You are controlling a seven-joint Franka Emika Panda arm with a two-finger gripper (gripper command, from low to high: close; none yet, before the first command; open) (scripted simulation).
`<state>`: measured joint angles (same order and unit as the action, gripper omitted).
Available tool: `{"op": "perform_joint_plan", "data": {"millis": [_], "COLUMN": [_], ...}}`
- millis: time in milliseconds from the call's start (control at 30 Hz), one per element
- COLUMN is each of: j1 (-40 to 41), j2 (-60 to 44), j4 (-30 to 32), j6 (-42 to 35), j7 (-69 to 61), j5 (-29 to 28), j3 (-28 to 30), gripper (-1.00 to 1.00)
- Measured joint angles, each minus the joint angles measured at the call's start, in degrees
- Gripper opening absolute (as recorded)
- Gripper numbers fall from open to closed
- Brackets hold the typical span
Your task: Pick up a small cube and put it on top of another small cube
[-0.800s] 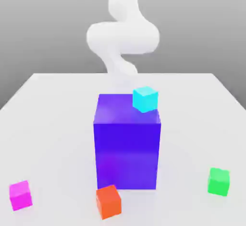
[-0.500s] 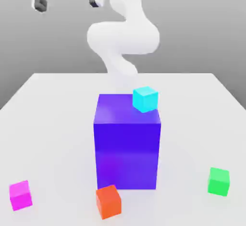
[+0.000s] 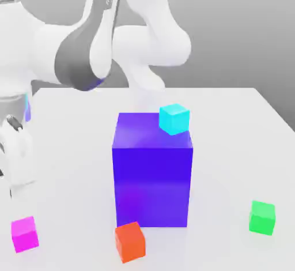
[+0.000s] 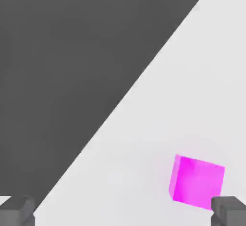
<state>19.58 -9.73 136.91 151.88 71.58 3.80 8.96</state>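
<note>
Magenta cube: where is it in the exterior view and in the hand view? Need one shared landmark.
Exterior view: the magenta cube sits on the table at the near corner on the exterior view's left, under the arm's hand.
Hand view: the magenta cube lies close by one fingertip.
Shared landmark: the white table's edge beside the cube.
</note>
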Motion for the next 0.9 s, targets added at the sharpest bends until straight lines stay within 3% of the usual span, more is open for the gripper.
{"op": "perform_joint_plan", "data": {"millis": [233, 267, 500, 667, 900], "j1": [4.1, 4.6, 4.8, 2.6, -8.5], "j2": [-14.7, -16.6, -17.0, -8.4, -2.9], "j4": [-0.9, -1.3, -1.4, 0.5, 3.9], "j6": [8.2, 9.6, 10.0, 3.4, 1.5], "j7": [-0.1, -0.5, -0.5, 1.7, 3.2], "j5": [5.3, 5.9, 5.9, 2.9, -0.6], "j3": [-1.4, -2.0, -2.2, -0.3, -9.8], "gripper": [0.0, -1.0, -1.0, -1.0, -1.0]}}
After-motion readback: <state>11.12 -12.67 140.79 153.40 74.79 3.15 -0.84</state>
